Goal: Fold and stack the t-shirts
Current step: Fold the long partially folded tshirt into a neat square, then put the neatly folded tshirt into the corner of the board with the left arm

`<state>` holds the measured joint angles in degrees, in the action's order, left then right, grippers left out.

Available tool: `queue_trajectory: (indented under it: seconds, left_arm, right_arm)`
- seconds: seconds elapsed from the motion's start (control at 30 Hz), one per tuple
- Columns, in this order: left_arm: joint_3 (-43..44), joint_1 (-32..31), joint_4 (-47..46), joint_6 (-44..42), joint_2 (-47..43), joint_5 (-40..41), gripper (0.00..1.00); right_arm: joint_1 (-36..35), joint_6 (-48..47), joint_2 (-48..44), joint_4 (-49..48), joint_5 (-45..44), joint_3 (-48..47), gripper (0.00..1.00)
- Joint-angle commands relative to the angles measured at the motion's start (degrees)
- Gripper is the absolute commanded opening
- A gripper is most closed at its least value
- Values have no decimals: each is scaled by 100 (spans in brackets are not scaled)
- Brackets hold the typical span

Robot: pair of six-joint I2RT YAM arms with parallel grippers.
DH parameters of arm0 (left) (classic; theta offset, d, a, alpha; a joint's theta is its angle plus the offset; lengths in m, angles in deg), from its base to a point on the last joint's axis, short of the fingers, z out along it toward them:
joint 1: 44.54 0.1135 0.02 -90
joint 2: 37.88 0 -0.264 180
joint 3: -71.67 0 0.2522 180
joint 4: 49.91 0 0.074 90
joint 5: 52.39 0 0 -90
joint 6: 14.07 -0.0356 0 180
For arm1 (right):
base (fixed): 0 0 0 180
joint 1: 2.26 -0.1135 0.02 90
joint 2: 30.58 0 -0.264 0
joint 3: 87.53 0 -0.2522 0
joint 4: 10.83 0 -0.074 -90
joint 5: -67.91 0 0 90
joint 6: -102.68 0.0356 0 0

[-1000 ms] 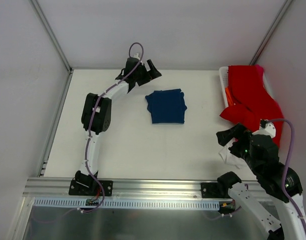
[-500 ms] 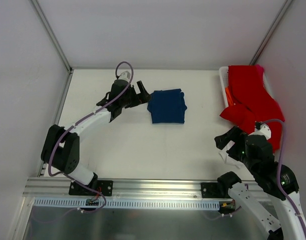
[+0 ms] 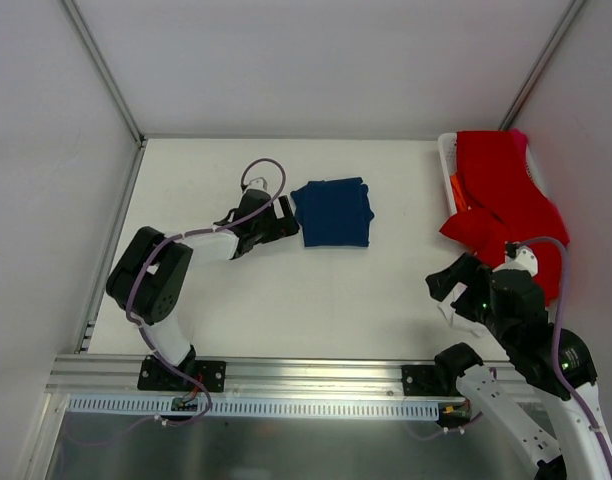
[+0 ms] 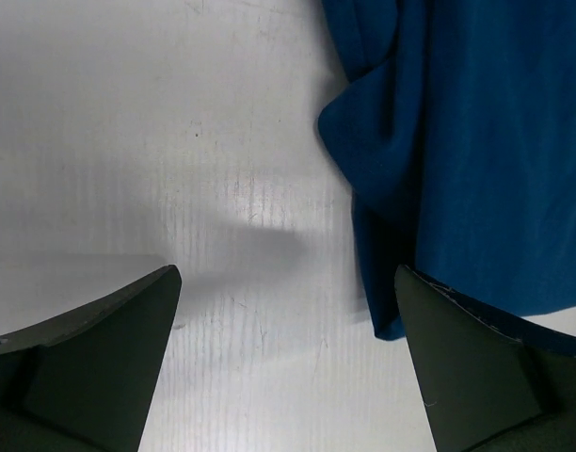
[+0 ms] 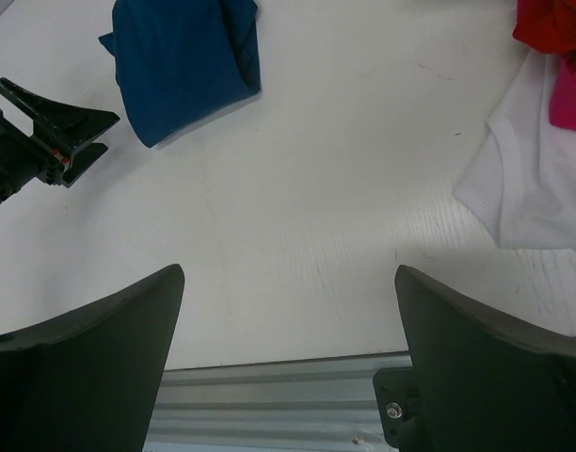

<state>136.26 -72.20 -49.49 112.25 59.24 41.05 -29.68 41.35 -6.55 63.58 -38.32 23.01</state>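
Observation:
A folded navy blue t-shirt point(image 3: 333, 212) lies flat in the middle of the table; no print shows on it. It also shows in the left wrist view point(image 4: 476, 141) and the right wrist view point(image 5: 180, 61). My left gripper point(image 3: 284, 216) is open and low at the shirt's left edge, one finger beside its corner. A red t-shirt point(image 3: 501, 190) hangs over the basket at the right, with a bit of pink point(image 3: 519, 135) behind it. A white tee point(image 5: 533, 179) lies by the basket. My right gripper point(image 3: 448, 290) is open and empty near the front right.
A white plastic basket point(image 3: 447, 160) stands at the table's right edge under the red cloth. The metal rail point(image 3: 306, 372) runs along the near edge. The enclosure walls and frame posts point(image 3: 101, 70) close in the back and sides.
My left arm has swung down from the back of the table and now lies low, its gripper at the navy shirt's left edge. My right arm barely moved.

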Motion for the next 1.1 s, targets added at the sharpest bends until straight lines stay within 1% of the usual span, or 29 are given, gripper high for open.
queue_trajectory:
  seconds: [0.0, 0.23, 0.4, 0.73, 0.9, 0.97, 1.03, 1.07]
  left_arm:
    - [50, 33, -687, 86, 280, -212, 99]
    - [234, 41, -977, 297, 790, -327, 99]
    - [392, 41, -1293, 525, 1167, -756, 99]
    - [928, -64, -1364, 754, 1915, -1065, 99]
    - [1008, -126, -1425, 859, 2179, -1118, 99]
    - [1008, -126, -1548, 903, 2276, -1196, 97]
    - [1017, -126, -1575, 947, 2311, -1223, 90]
    - [1078, -126, -1523, 956, 2364, -1232, 84]
  right_arm:
    - [-27, -186, -82, 176, -12, -204, 99]
    - [-27, -177, -100, 281, -117, -195, 99]
    - [-27, -168, -39, 352, -205, -195, 99]
    - [-27, -124, 66, 422, -372, -160, 100]
    - [-27, -151, 154, 413, -451, -169, 100]
    - [-18, -168, 172, 405, -460, -195, 100]
    - [-27, -195, 207, 396, -495, -204, 99]
    - [-27, -195, 216, 396, -504, -213, 100]
